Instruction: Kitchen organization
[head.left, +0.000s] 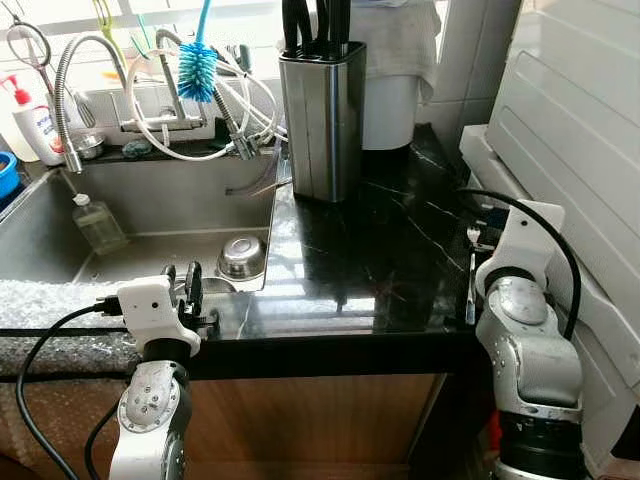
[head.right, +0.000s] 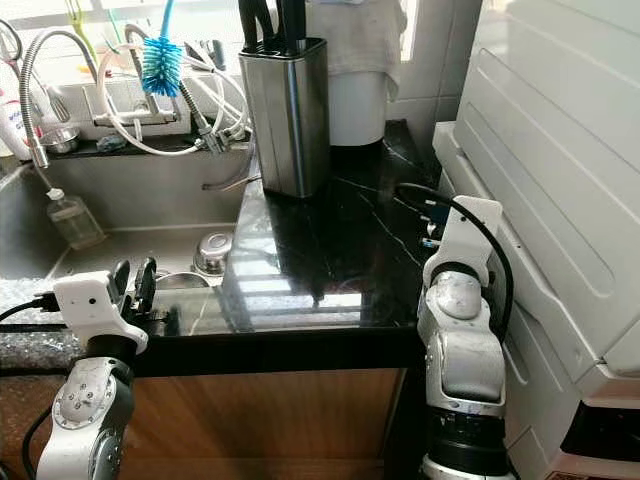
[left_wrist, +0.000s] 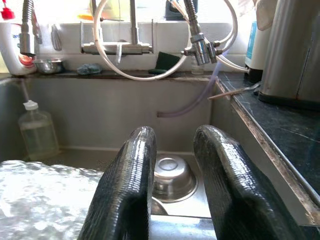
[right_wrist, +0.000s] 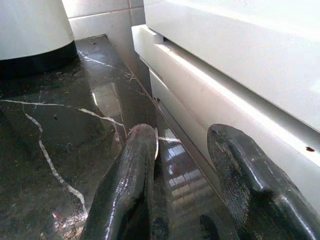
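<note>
The small steel bowl (head.left: 241, 257) lies upside down in the sink (head.left: 180, 195), at the lower left of the frame. It sits just ahead of the left hand (head.left: 190, 285), whose fingers stand apart and empty. The right hand (right_wrist: 182, 165), also parted and empty, hovers over the black marble surface (head.left: 380, 250) beside a white appliance (head.left: 570, 140), well apart from the bowl. The knife block (head.left: 322, 115) stands above centre.
</note>
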